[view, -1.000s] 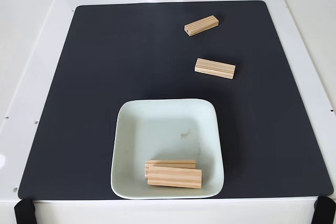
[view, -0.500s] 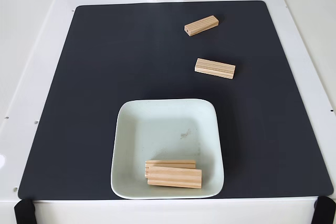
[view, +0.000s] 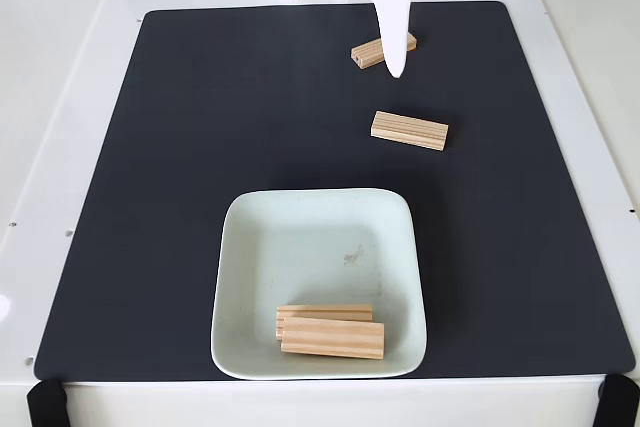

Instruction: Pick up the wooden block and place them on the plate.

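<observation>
Gripper (view: 396, 67) over far block (view: 366, 52), jaw gap can't tell; off-centre descent could nudge block instead of gripping.

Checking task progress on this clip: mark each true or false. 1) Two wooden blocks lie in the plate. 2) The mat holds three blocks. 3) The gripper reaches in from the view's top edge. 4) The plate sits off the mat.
1) True: two wooden blocks lie in the plate.
2) False: two blocks lie on the mat.
3) True: the gripper overlaps the far block.
4) False: it sits on the mat.
</observation>
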`<action>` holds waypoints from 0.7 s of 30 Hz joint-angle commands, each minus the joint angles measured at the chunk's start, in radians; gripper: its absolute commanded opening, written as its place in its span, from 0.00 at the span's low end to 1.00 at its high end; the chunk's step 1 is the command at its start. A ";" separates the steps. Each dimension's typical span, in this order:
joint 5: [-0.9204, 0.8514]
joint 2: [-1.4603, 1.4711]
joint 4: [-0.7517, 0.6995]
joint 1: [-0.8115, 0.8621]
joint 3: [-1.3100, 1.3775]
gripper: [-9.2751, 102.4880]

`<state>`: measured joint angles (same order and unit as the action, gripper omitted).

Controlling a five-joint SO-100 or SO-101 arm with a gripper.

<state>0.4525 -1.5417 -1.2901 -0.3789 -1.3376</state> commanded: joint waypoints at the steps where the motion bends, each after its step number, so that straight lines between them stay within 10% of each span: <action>1: 0.069 0.055 0.018 -0.002 0.089 0.08; 21: 0.167 0.127 0.011 -0.058 -0.054 0.08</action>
<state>0.5875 -1.3883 -1.2824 -0.4418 -1.3837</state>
